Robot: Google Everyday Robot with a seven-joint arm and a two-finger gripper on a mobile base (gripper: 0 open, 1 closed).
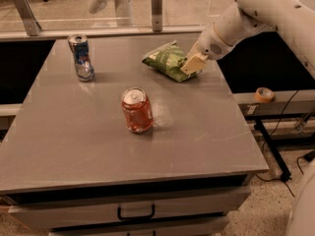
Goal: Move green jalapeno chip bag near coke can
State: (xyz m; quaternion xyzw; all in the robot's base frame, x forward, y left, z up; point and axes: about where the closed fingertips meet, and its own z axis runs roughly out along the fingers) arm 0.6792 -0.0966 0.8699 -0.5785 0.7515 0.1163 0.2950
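Observation:
The green jalapeno chip bag (166,60) lies crumpled on the grey table (88,146) at the back right. The white arm comes in from the upper right, and my gripper (192,65) with cream fingers is at the bag's right end, touching it. The coke can (137,110) stands upright, slightly dented, near the table's middle, well in front and to the left of the bag.
A blue and silver can (81,58) stands at the back left. A roll of orange tape (265,94) sits on a ledge right of the table. A drawer handle (135,213) is below the front edge. A glass barrier runs behind the table.

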